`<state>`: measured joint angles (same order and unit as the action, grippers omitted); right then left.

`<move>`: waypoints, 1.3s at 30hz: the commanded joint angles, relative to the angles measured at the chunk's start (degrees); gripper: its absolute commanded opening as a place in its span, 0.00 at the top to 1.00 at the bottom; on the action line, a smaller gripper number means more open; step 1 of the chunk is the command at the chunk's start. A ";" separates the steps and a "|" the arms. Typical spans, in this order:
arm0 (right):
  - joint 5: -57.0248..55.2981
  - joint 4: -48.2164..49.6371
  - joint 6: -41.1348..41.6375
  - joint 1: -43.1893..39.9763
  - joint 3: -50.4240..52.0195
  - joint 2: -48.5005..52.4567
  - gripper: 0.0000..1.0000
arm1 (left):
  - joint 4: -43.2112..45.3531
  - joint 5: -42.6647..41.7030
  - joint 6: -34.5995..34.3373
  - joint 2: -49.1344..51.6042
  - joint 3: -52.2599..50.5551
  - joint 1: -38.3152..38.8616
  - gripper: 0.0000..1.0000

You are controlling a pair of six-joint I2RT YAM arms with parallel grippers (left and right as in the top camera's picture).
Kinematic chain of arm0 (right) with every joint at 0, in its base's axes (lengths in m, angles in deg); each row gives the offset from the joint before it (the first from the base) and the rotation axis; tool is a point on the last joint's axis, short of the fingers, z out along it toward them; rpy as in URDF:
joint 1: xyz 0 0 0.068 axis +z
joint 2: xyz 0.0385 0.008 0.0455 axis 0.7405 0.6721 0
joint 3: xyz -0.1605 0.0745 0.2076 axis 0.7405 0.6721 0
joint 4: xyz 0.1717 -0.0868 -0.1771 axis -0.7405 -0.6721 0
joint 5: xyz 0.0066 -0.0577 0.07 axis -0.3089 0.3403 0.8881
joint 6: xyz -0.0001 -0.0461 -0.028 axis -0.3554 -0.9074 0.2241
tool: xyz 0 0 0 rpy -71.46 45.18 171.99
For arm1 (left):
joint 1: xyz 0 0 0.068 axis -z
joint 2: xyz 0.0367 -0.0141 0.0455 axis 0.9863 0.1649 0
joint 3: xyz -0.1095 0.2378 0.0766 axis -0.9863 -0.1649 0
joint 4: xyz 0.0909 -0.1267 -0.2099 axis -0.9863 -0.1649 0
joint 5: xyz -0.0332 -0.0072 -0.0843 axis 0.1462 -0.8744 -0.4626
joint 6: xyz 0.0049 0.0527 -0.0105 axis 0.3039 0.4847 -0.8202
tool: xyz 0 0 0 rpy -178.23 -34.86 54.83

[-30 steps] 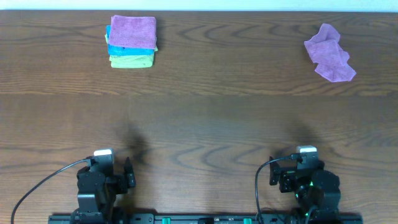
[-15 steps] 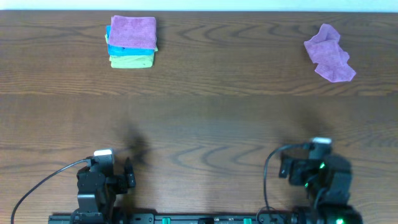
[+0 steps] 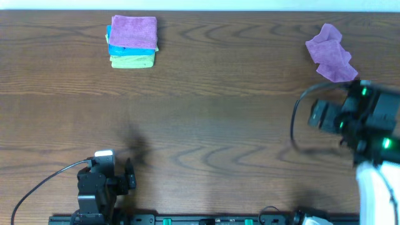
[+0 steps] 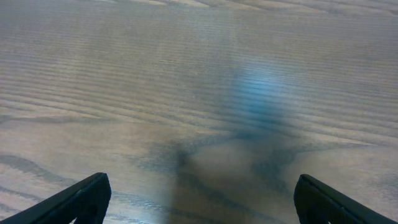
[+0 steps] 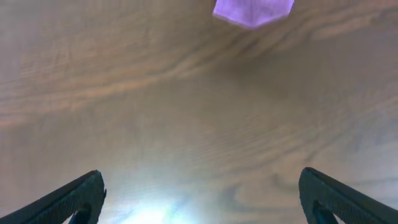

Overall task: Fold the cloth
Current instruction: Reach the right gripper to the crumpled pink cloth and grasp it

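A crumpled purple cloth [image 3: 331, 53] lies at the far right of the wooden table; its near edge shows at the top of the right wrist view [image 5: 252, 9]. My right gripper [image 3: 350, 112] hovers just in front of it, over bare wood, its jaws [image 5: 202, 199] wide open and empty. My left gripper [image 3: 115, 178] rests at the table's front left, its jaws [image 4: 199, 199] open and empty above bare wood.
A stack of folded cloths [image 3: 132, 42], purple on top, then blue and yellow-green, sits at the far left. Black cables run from both arms near the front edge [image 3: 44, 187].
My right arm has swung from the front edge up and to the right toward the purple cloth. The left arm has not moved.
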<state>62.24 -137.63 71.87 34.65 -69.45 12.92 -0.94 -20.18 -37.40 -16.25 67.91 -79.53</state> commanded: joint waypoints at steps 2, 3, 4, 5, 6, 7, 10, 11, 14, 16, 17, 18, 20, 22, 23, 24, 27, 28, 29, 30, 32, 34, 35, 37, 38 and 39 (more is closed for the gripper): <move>-0.85 -0.11 1.22 -2.27 -8.57 10.29 0.01 | -3.58 1.27 0.57 -0.42 -0.48 0.28 0.04; -0.85 0.00 1.20 -2.89 -10.75 13.14 0.01 | -3.58 1.27 0.57 -0.42 -0.48 0.28 0.05; -0.85 0.26 1.14 -3.45 -12.63 15.63 0.01 | -3.58 1.27 0.57 -0.42 -0.48 0.28 0.05; -0.79 0.94 0.70 -4.09 -14.82 18.64 0.01 | -3.58 1.27 0.57 -0.42 -0.48 0.28 0.05; -0.66 1.55 0.55 -4.59 -16.76 21.24 0.01 | -3.58 1.27 0.57 -0.42 -0.48 0.28 0.05; -0.44 2.03 0.31 -4.98 -18.82 23.82 0.01 | -3.58 1.27 0.57 -0.42 -0.48 0.28 0.05; -0.33 2.21 0.04 -6.12 -26.18 32.44 0.01 | -3.58 1.27 0.57 -0.42 -0.48 0.28 0.05; -0.28 2.21 -0.09 -6.43 -28.13 34.69 0.01 | -3.58 1.27 0.57 -0.42 -0.48 0.28 0.04; 0.15 2.23 -0.31 -7.21 -33.77 41.33 0.01 | -3.58 1.27 0.57 -0.42 -0.48 0.28 0.05; 0.15 2.67 -0.39 -7.45 -36.44 44.87 0.01 | -3.58 1.27 0.57 -0.42 -0.48 0.28 0.05; 0.37 3.23 -0.70 -7.50 -37.31 46.27 0.01 | -3.58 1.27 0.57 -0.42 -0.48 0.28 0.05; 0.63 4.09 -1.31 -7.50 -38.10 47.67 0.01 | -3.61 1.27 0.57 -0.42 -0.48 0.28 0.05; 0.81 6.43 -1.60 -7.48 -38.64 49.70 0.01 | -3.58 1.27 0.57 -0.42 -0.48 0.28 0.05; 1.70 9.40 -1.64 -7.48 -38.62 51.47 0.01 | -3.58 1.27 0.57 -0.42 -0.48 0.28 0.05; 2.08 10.75 -1.57 -7.48 -38.64 52.28 0.01 | -3.58 1.27 0.57 -0.42 -0.48 0.28 0.04; 2.89 12.39 -1.60 -7.48 -38.62 53.02 0.01 | -3.58 1.27 0.57 -0.42 -0.48 0.28 0.05; 3.61 16.87 -1.60 -7.48 -38.62 55.32 0.01 | -3.58 1.27 0.57 -0.42 -0.48 0.28 0.05; 3.82 18.40 -1.57 -7.48 -38.62 56.24 0.01 | -3.58 1.27 0.57 -0.42 -0.48 0.28 0.05; 3.96 19.91 -1.60 -7.48 -38.62 57.11 0.01 | -3.61 1.27 0.57 -0.42 -0.48 0.28 0.05; 3.91 21.20 -1.68 -7.48 -38.62 57.79 0.01 | -3.61 1.27 0.57 -0.42 -0.48 0.28 0.05; 3.96 22.23 -1.57 -7.48 -38.62 59.06 0.01 | -3.58 1.27 0.59 -0.42 -0.48 0.28 0.05; 3.96 22.58 -1.57 -7.48 -38.62 60.11 0.01 | -3.58 1.27 0.57 -0.42 -0.48 0.28 0.05; 3.93 22.45 -1.64 -7.48 -38.60 60.54 0.01 | -3.58 1.27 0.57 -0.42 -0.48 0.28 0.05; 3.96 22.67 -2.03 -7.48 -38.60 61.46 0.01 | -3.58 1.27 0.57 -0.42 -0.48 0.28 0.05; 4.17 23.23 -1.99 -7.50 -38.60 61.94 0.01 | -3.58 1.27 0.57 -0.42 -0.48 0.28 0.05; 4.42 23.71 -2.03 -7.48 -38.60 62.42 0.03 | -3.61 1.27 0.57 -0.42 -0.48 0.28 0.05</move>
<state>65.65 -114.54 70.72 27.63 -106.98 74.07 -0.96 -20.18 -37.25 -16.25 67.93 -79.51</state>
